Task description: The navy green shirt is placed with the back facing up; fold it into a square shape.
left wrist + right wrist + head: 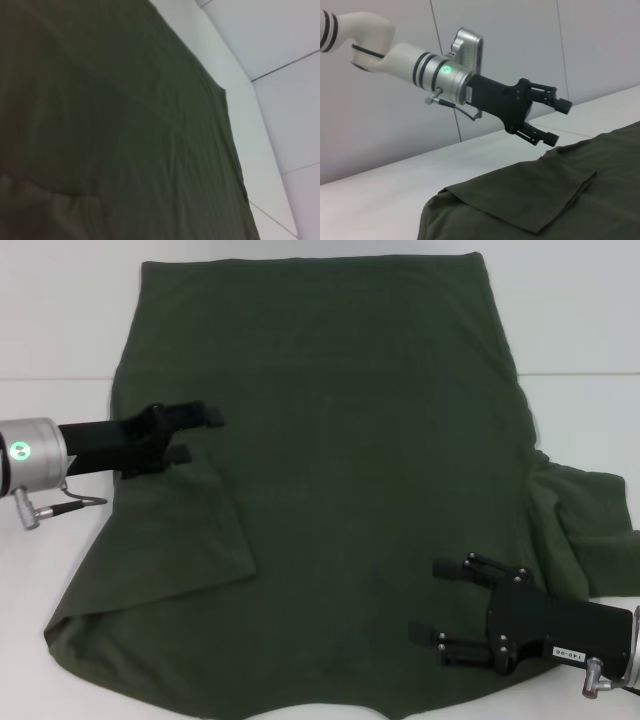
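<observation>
A large dark olive-green cotton T-shirt (340, 500) lies plain side up on a white table (60, 310), its left sleeve folded inward; the left gripper (196, 435) hovers spread and empty above that fold, while the right gripper (432, 600), also spread, likely must next pinch the outstretched right sleeve (585, 525).

Silver wrists with green lights, black fingers (200, 418).

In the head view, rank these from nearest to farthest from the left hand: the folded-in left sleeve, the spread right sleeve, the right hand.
From the left hand:
1. Folded-in left sleeve of the olive green shirt, just below it on the left.
2. Right hand, lower right.
3. Spread right sleeve, at the right edge.
</observation>
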You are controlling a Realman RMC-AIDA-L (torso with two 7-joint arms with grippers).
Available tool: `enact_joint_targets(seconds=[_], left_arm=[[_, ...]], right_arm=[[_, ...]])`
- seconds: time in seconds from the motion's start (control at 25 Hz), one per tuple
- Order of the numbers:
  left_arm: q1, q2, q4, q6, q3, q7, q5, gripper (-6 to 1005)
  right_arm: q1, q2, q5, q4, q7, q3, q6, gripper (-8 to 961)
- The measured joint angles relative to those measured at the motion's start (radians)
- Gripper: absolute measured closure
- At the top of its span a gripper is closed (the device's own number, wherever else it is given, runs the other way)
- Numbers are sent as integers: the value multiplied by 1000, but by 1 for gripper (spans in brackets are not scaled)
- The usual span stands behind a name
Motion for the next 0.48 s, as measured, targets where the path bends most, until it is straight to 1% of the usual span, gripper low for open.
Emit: enact_joint_targets(seconds=[0.12,0.16,0.28,0.36,0.48], left_arm=[[39,4,13,47,-8,112,-42,147],[59,4,24,78,-12,182,-69,147],[118,-6,65,183,-25,403,-144,147],[172,-27,108,279,-47,618,-199,146],[258,-66,180,383,-57,945,-238,146]], right_arm=[[1,0,0,0,0,2,0,30],[1,0,0,0,0,3,0,31],[1,-2,0,-6,0,7,0,31],[0,-5,0,-12,0,12,1,31],[-4,-7,0,-39,18,27,6,31]])
